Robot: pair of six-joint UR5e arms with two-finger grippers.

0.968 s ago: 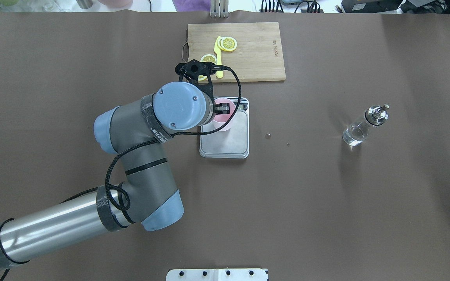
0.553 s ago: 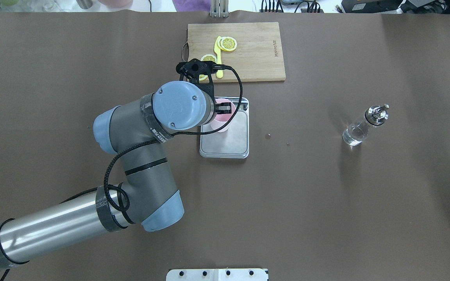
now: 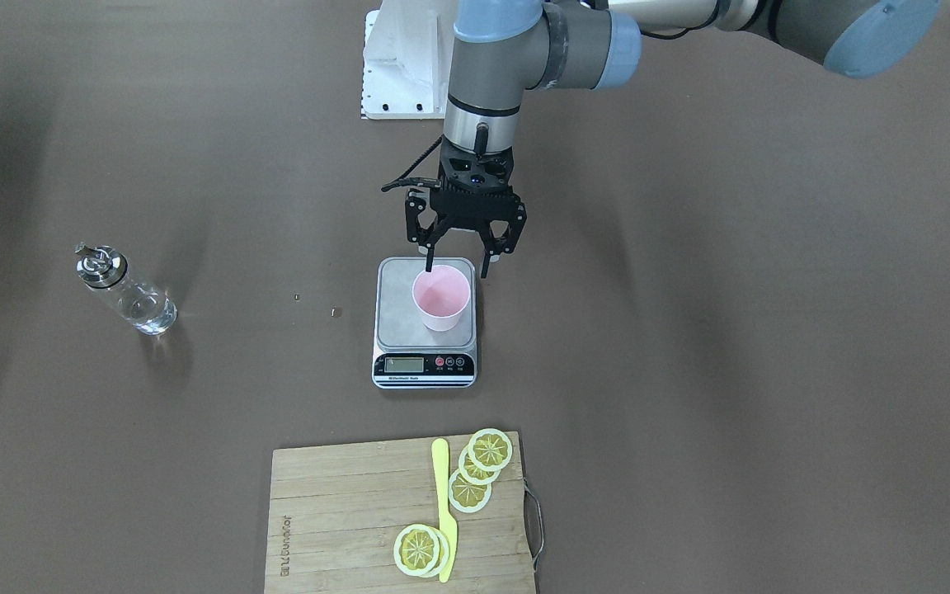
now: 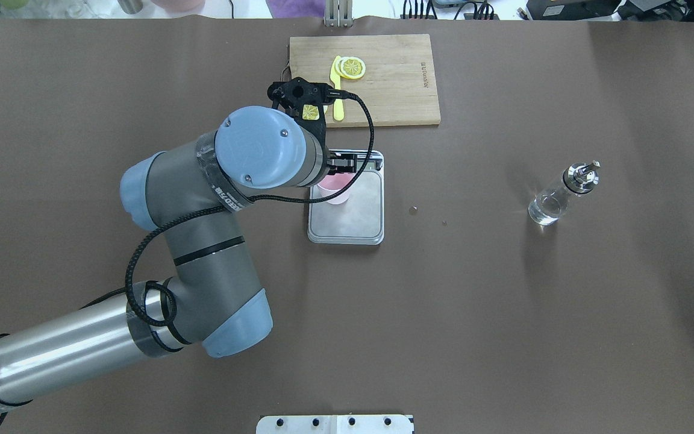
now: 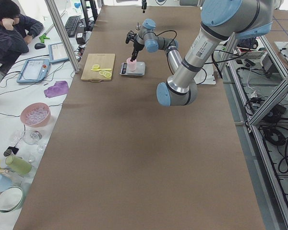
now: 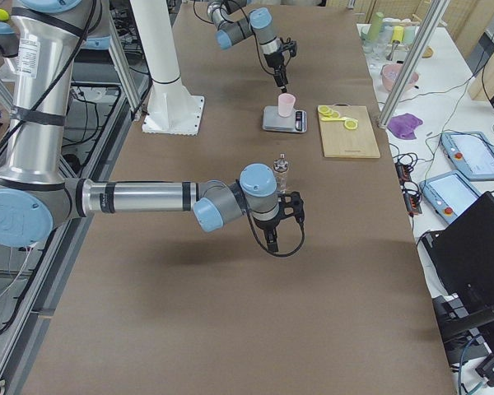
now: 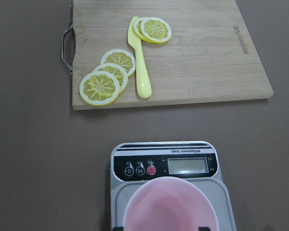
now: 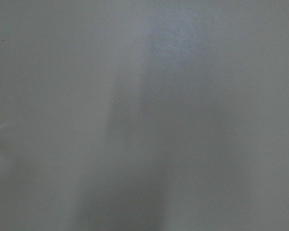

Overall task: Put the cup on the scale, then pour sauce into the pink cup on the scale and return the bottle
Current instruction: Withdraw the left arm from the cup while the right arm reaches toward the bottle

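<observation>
The pale pink cup (image 3: 441,299) stands upright on the steel platform of the scale (image 3: 397,326), near its back edge. My left gripper (image 3: 457,266) hangs open just above the cup's rim, fingers spread about as wide as the cup. The left wrist view looks down into the empty cup (image 7: 167,207). The glass bottle (image 4: 555,199) with a silver spout stands alone far to the right, with clear sauce (image 4: 543,210) low in it. My right gripper (image 6: 272,239) hovers near the bottle (image 6: 281,171); I cannot tell if it is open or shut.
A wooden cutting board (image 3: 343,511) beyond the scale carries lemon slices (image 3: 489,450) and a yellow knife (image 3: 442,503). Two small crumbs (image 4: 414,210) lie between scale and bottle. A person (image 5: 9,33) sits at a side bench with bowls and tablets.
The left gripper has let go of the cup and risen, and the arm has shifted slightly left. The cup now stands free on the scale. The bottle has not moved.
</observation>
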